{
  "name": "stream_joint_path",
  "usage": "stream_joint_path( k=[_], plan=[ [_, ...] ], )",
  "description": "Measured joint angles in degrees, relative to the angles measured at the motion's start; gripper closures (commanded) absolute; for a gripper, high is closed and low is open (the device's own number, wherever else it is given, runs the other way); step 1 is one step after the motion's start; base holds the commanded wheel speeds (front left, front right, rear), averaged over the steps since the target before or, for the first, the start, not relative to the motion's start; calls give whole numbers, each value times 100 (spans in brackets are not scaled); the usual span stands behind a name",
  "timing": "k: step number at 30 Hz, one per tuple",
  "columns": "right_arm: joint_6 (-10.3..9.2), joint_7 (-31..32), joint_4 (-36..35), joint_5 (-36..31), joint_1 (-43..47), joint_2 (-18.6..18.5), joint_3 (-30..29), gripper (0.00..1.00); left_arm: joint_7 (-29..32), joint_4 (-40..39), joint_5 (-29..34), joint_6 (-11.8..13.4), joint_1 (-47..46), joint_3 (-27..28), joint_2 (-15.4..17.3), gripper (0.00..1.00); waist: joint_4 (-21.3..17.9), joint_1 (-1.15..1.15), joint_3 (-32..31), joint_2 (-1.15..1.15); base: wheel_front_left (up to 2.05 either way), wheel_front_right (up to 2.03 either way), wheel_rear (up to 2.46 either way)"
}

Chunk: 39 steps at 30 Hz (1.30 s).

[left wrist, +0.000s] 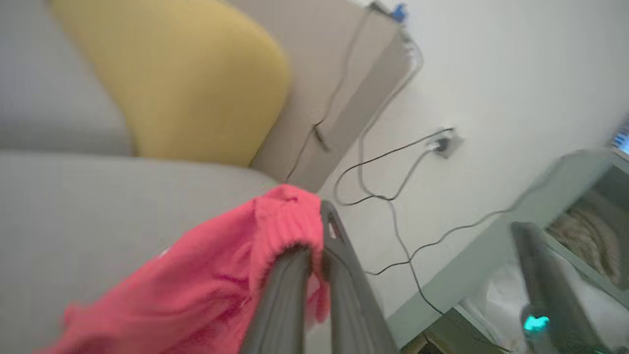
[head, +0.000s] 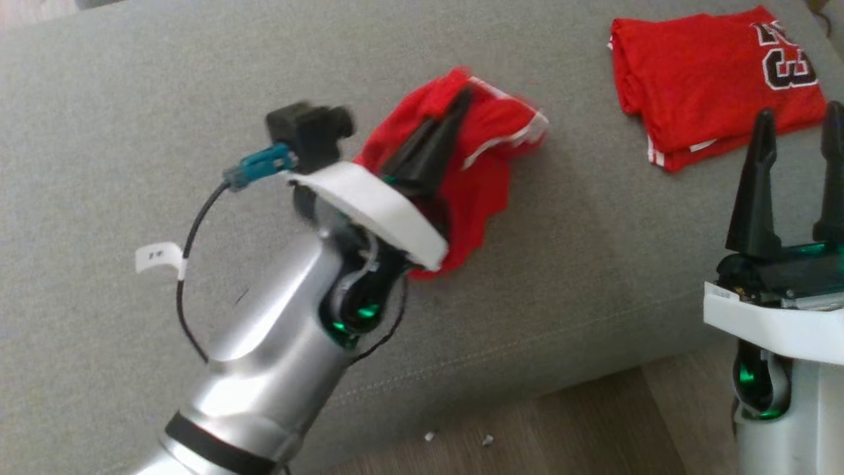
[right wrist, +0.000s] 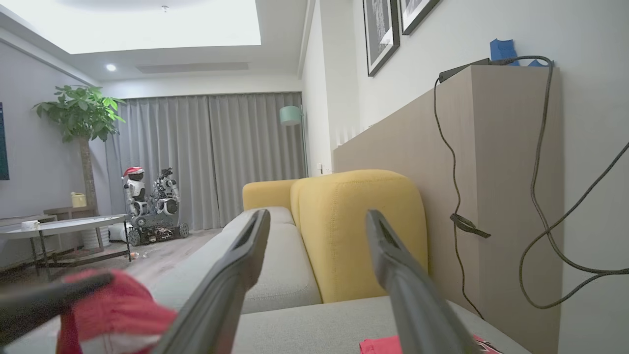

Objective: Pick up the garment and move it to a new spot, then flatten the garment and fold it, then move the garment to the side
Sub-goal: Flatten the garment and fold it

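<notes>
Garments counted: two, both red.
1. The garment [head: 484,165], bunched, is clenched between the closed fingers of the left tool [head: 463,99]. In the left wrist view the cloth [left wrist: 211,275] is pinched at its ribbed hem near the fingertips and hangs down over the sofa seat [left wrist: 98,206]. Whether its lower folds touch the seat cannot be told; the head view is blurred there.
2. A folded jersey [head: 699,86] with white trim and a dark number lies flat on the seat at the far right, well apart from the held garment.

Tools counted: two. The right tool [head: 800,113] is released, its two fingers spread wide and upright, grasping nothing, near the front right of the seat and on the near side of the folded jersey. The right wrist view confirms the gap between its fingers [right wrist: 317,216], with a corner of the jersey [right wrist: 378,345] below them.

Edges: the seat's front edge runs diagonally across the lower head view, with wooden floor [head: 593,429] below it. Two small white scraps [head: 428,436] lie on the floor near that edge. A yellow cushion [right wrist: 354,231] bounds the seat's far end.

Open room: bare grey seat [head: 132,132] extends widely to the left of the held garment, and a bare strip lies between the two garments.
</notes>
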Motion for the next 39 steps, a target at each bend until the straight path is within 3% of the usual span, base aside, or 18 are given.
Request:
stream_joint_path(
  k=[4,9,12,13,14,15,20,28,37,38,39],
  plan=[
    [0,1,-20,1,-18,0,113,0,9,1178,-856,219,96,269,20,100,22,0,189,0,0,0,0],
    [0,1,-30,-16,-121,0,190,0,-476,2365,-1538,189,-304,368,24,100,33,0,504,0,0,0,0],
    [0,1,-34,-53,-211,0,192,0,-705,2772,-1707,3,-649,332,23,100,34,0,647,0,0,0,0],
    [0,1,-34,-56,-223,0,187,0,-765,2836,-1777,-99,-727,294,24,85,35,0,673,0,0,0,0],
    [0,1,-33,-58,-225,0,178,0,-810,2865,-1846,-193,-777,252,22,9,42,0,684,0,0,0,0],
    [0,1,-33,-59,-224,0,165,0,-836,2869,-1930,-270,-798,213,16,0,50,0,680,0,0,0,0],
    [0,0,-37,-91,-205,0,32,0,-871,2738,-2189,-509,-770,-87,11,0,115,0,613,0,0,0,0],
    [0,1,-66,-92,-166,0,-29,0,-730,2532,-2345,-547,-444,-524,8,0,245,0,560,0,0,0,0],
    [0,1,-82,-92,-166,0,-26,0,-805,2174,-2195,-537,-409,-582,78,0,274,0,596,0,0,0,0],
    [0,1,-81,-92,-166,0,-26,0,-805,2153,-2195,-537,-398,-583,93,47,269,0,595,0,0,0,0],
    [0,1,-80,-92,-166,0,-26,0,-802,2134,-2195,-537,-386,-589,104,72,263,0,592,0,0,0,0]
  ],
)
